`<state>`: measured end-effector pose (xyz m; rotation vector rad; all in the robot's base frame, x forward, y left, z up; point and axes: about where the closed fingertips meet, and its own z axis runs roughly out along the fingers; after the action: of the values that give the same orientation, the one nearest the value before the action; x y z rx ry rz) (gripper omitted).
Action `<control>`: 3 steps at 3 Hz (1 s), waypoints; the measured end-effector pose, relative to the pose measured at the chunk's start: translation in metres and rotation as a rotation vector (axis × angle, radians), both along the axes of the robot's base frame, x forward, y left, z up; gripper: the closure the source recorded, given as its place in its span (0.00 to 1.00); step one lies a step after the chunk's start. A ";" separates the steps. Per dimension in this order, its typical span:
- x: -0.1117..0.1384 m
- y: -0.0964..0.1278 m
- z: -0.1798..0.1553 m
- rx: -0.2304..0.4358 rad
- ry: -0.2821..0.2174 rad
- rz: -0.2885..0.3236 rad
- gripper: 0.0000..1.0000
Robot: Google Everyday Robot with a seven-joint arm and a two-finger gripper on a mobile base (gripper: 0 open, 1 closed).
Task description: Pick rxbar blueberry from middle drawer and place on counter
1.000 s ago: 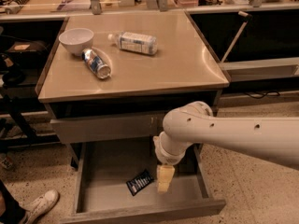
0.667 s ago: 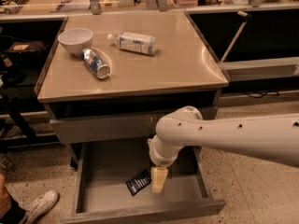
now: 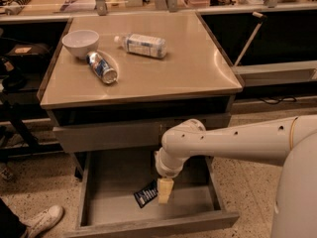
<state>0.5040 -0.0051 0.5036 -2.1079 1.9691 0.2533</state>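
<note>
The middle drawer (image 3: 116, 187) stands open in the lower centre of the frame, and the rxbar blueberry (image 3: 145, 196) lies flat on its grey floor, near the middle. The white arm (image 3: 233, 143) reaches in from the right, and the end effector (image 3: 165, 190) points down into the drawer, just at the right of the bar. Whether it is open or closed, one cannot tell. On the table (image 3: 198, 68) above lie a white bowl (image 3: 80, 42), a can (image 3: 102, 67) on its side and a bottle (image 3: 141, 44).

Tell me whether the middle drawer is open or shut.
Open. The drawer is pulled out, its floor showing with the bar lying on it; the gripper hangs inside, next to the bar.
</note>
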 end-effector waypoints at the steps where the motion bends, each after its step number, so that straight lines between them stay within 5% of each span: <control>1: 0.006 0.007 -0.020 -0.006 -0.015 0.050 0.00; 2: 0.006 0.016 -0.068 0.020 -0.010 0.137 0.00; 3: 0.006 0.017 -0.069 0.020 -0.008 0.139 0.00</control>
<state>0.5096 0.0114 0.4347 -2.2326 1.8102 0.2881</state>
